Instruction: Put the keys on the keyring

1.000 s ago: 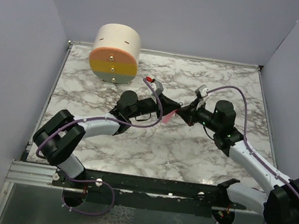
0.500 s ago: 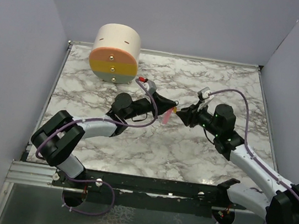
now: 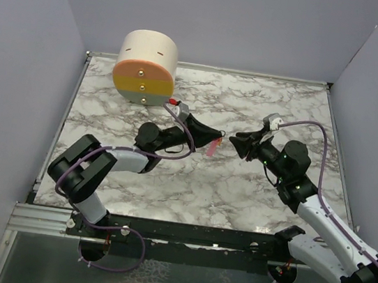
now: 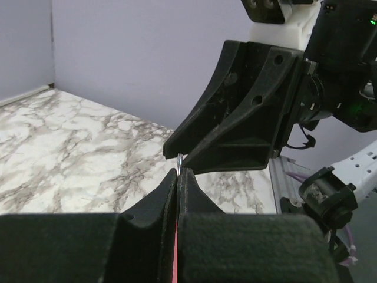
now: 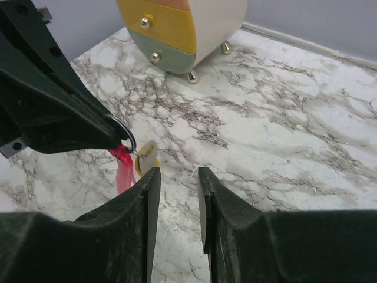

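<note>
- The left jaws clench the keyring (image 5: 122, 171) by its metal ring at mid-frame, its pink strap dangling above the worktop (image 3: 252, 193).
- The key (image 5: 147, 157) seems already threaded, hanging off that ring.
- The right jaws stand released just beside it; little looks left.

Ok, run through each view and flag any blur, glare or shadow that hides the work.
Top external: even soft light, sharp, no glare, though the keyring shows tiny. Left wrist: the left claw is a dark, blurred foreground mass, the keyring's ring a thin sliver. Right wrist: the key is blurred, the keyring's ring fairly sharp; the right claw looks soft up close.
</note>
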Robot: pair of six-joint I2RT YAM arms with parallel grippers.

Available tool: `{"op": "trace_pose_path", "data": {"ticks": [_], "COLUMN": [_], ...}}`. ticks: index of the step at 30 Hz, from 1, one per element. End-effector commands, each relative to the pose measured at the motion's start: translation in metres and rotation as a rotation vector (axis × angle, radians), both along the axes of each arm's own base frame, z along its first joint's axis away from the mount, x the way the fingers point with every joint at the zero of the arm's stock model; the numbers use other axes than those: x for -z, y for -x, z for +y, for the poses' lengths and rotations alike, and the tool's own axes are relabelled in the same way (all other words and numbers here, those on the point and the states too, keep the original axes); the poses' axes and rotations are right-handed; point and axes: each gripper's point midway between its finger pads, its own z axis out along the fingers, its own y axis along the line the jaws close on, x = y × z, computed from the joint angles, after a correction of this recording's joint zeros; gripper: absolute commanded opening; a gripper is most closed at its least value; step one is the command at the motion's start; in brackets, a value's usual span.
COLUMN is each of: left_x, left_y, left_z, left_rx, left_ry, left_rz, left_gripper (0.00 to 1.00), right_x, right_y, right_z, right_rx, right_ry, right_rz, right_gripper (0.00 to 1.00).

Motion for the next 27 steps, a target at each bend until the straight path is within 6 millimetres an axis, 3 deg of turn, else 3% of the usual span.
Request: {"op": "trace_pose_path", "data": {"ticks": [1,9,18,27], "left_x": [-0.01,0.0,-0.01,-0.015], "left_y": [0.022,0.02,0.024,0.033], "left_z": [-0.002,-0.008,-0.009,-0.01], "left_rx": [0.141,0.198,0.23,0.286], "left_ry": [0.098,0.139,0.144,0.128], "left_rz": [-0.041,-0.016,-0.042,-0.067], "left_gripper": [0.0,0.0,0.0,0.0], "right_x": [-0.019,-0.027,-0.009,-0.006], "right_y": [0.008,0.015,0.014,0.018], "right_z": [0.009,0.018,0.023,0.023], "right_rx": [-0.068,-0.142,-0.164,-0.175], "right_ry": [-0.036,-0.025,-0.016,-0.023], "right_rz": [-0.07,-0.104,-0.053,-0.047], "right_gripper": [0.32,0.3,0.25,0.24]}}
